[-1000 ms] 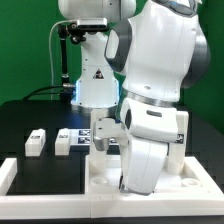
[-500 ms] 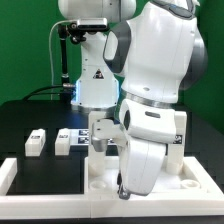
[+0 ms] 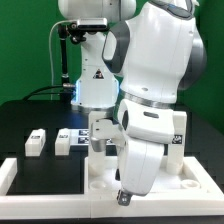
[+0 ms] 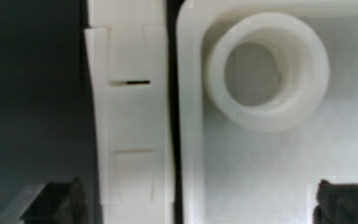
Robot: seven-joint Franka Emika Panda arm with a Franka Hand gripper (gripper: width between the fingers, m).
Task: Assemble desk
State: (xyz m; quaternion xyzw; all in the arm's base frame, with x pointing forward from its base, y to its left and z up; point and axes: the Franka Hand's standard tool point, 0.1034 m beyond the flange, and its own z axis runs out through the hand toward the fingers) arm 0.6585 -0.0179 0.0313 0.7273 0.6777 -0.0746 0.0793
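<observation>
Down at the exterior frame's lower middle, hovering with tool [image 3: 122, 196] spread wide open just above the tabletop [image 3: 98, 175].

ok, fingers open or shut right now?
Open. The wrist view shows the two dark fingers wide apart, with the white tabletop seen in the gap between them. Whether they touch it cannot be told.

1. The worktop [image 3: 30, 112] is plain black.
2. The tabletop [image 3: 100, 174] is white. In the wrist view its ring socket [image 4: 265, 70] is white around a grey hollow.
3. The legs [image 3: 35, 143] are white and carry black-and-white square tags.
4. The rails [image 3: 45, 196] are white.
5. The arm [image 3: 160, 60] is white with dark grey joints.
6. The backdrop [image 3: 25, 50] is green.
</observation>
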